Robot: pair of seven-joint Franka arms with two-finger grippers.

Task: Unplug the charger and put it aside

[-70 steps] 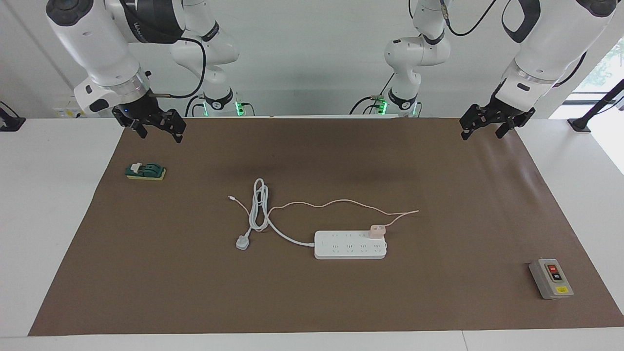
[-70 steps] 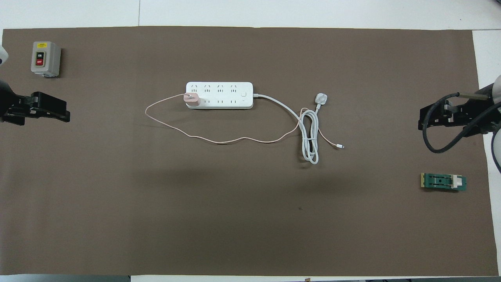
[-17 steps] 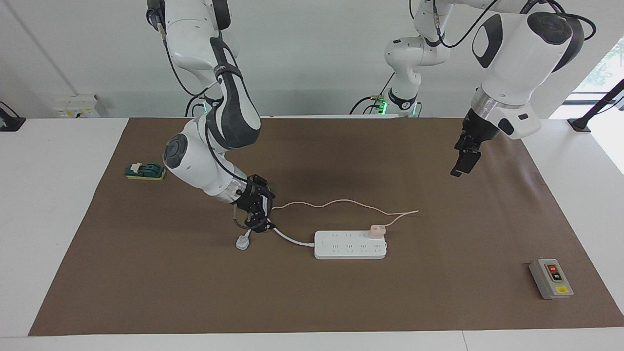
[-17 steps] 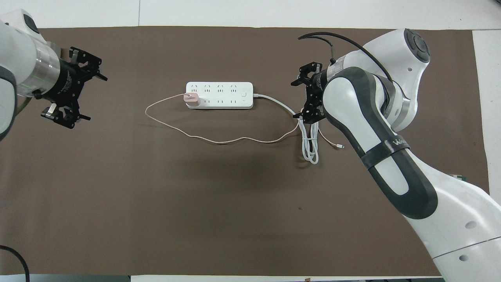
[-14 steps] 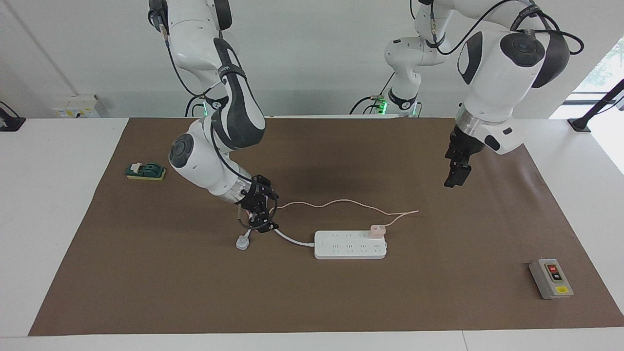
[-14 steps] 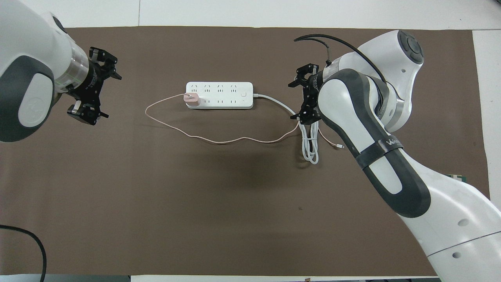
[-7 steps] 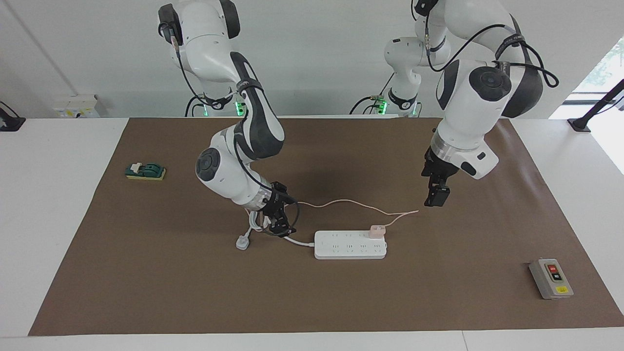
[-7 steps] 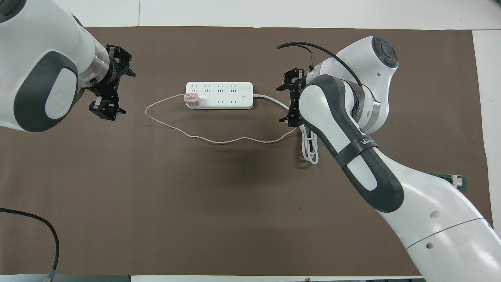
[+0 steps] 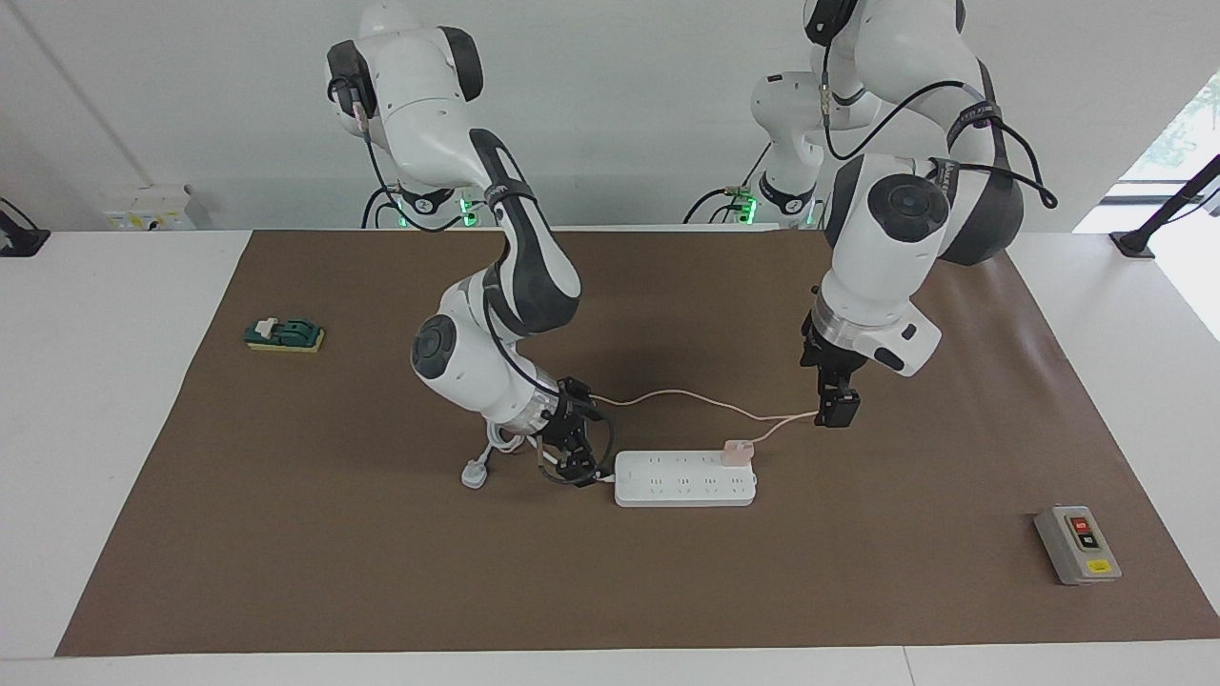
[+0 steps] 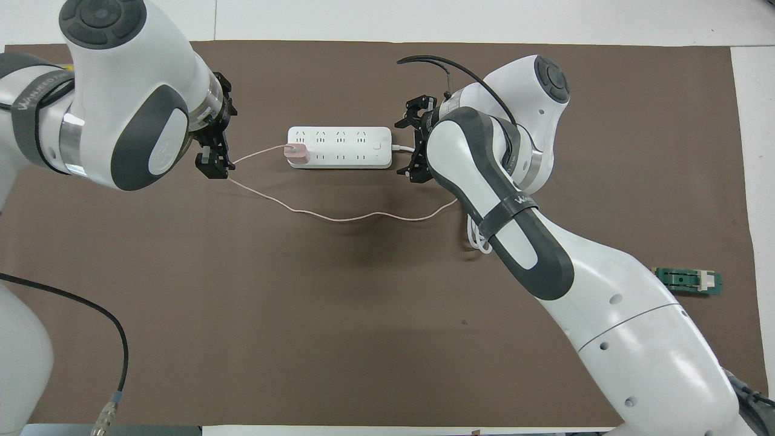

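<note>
The pale pink charger (image 9: 737,451) (image 10: 296,154) is plugged into the white power strip (image 9: 684,478) (image 10: 339,147) at the socket end toward the left arm. Its thin pink cable (image 9: 667,393) (image 10: 339,218) loops across the mat nearer the robots. My left gripper (image 9: 834,410) (image 10: 225,142) is open, well above the cable loop beside the charger, apart from it. My right gripper (image 9: 581,457) (image 10: 401,148) is open, low at the strip's other end, its jaws on either side of the thick white cord where it leaves the strip.
The white three-pin plug (image 9: 474,474) and its coiled cord (image 10: 478,239) lie by the right arm's wrist. A green knife switch (image 9: 284,334) (image 10: 687,281) sits toward the right arm's end. A grey on/off box (image 9: 1077,545) sits toward the left arm's end. A brown mat (image 9: 286,572) covers the table.
Both arms have closed in on the strip. The right gripper moved from over the coiled cord to the strip's cord end. The left gripper moved down over the pink cable loop.
</note>
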